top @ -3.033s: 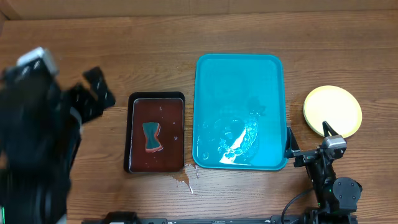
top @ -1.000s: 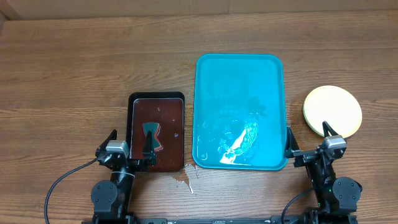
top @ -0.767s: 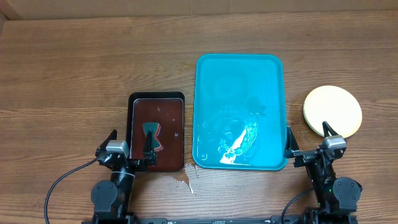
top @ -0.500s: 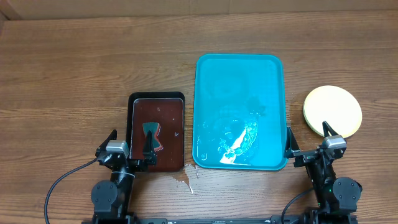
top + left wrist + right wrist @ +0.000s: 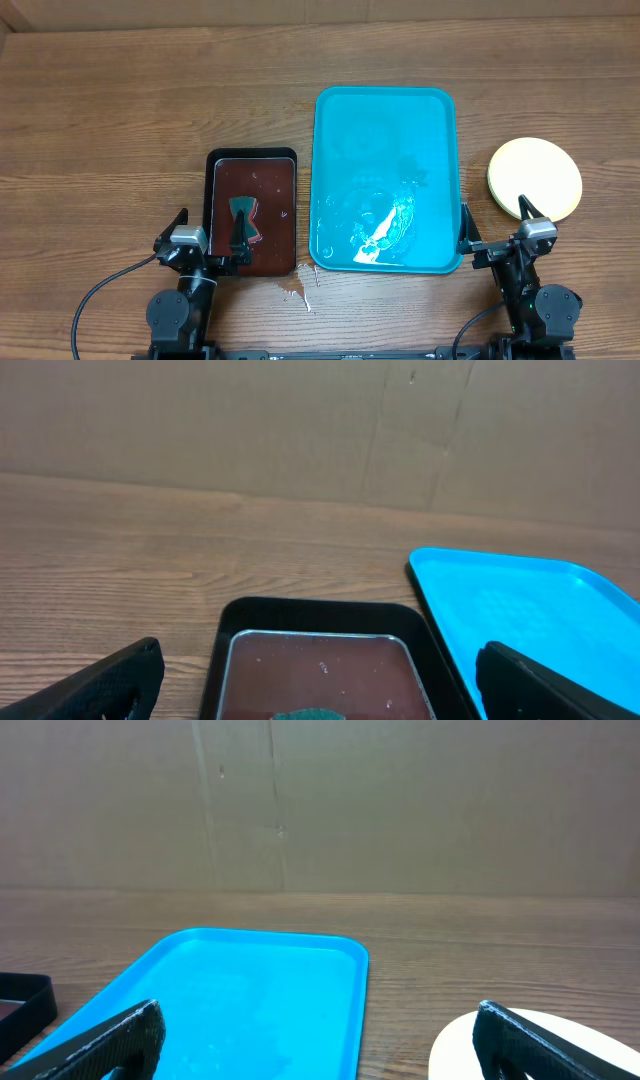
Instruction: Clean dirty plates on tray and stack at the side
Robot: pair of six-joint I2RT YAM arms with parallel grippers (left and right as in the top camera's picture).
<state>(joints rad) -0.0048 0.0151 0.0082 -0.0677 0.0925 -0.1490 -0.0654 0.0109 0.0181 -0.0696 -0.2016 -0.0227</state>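
The teal tray (image 5: 384, 110) lies in the table's middle, wet, with no plates on it; it also shows in the left wrist view (image 5: 520, 610) and the right wrist view (image 5: 250, 990). The plates (image 5: 535, 178) sit stacked to its right, a pale yellow one on top, its edge in the right wrist view (image 5: 455, 1050). My left gripper (image 5: 210, 238) is open and empty at the near edge, in front of the brown tray. My right gripper (image 5: 494, 230) is open and empty, near the teal tray's near right corner.
A dark brown black-rimmed tray (image 5: 222, 170) with reddish liquid and a teal sponge (image 5: 243, 217) sits left of the teal tray. Small spills (image 5: 297, 288) lie on the table near its front corner. A cardboard wall stands behind the table.
Three seconds ago the left arm was raised and blurred at the far left; it has since come down to rest at the near edge. Nothing has moved in the last second.
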